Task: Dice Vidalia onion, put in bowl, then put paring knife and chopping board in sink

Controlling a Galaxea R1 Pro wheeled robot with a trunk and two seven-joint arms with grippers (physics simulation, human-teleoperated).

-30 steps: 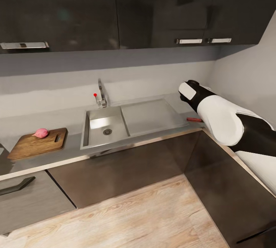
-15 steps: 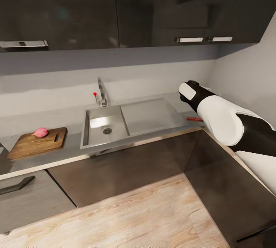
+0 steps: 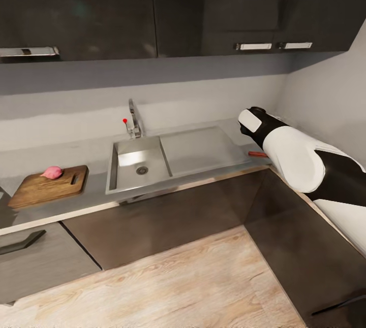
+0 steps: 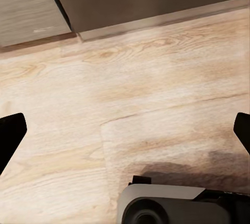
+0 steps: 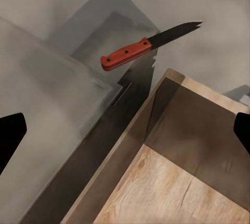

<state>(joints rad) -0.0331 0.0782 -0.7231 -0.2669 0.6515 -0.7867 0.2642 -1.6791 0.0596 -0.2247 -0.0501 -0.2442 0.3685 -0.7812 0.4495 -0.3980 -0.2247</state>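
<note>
Paring knife lying flat on the grey countertop, just past the drainboard end of the sink, near the counter's front edge and close to the inside corner where the worktop turns. Red riveted handle, short dark pointed blade: probably light and stiff, easily nudged or spun on that glossy surface, so best taken across the handle, well clear of the blade, with a straight descent. Little height to grip, so fingertips likely to scrape the counter. Right gripper poised above and short of it, both dark tips wide apart at the edges of the wrist view, nothing between them. Counter lip and dark cabinet fronts directly beneath; wall close behind the knife, upper cabinets overhead, so room mainly from the front and above. Pink onion already resting on the chopping board, well apart beyond the basin, whole as far as can be seen. Left gripper likewise spread open, facing the wood floor.
</note>
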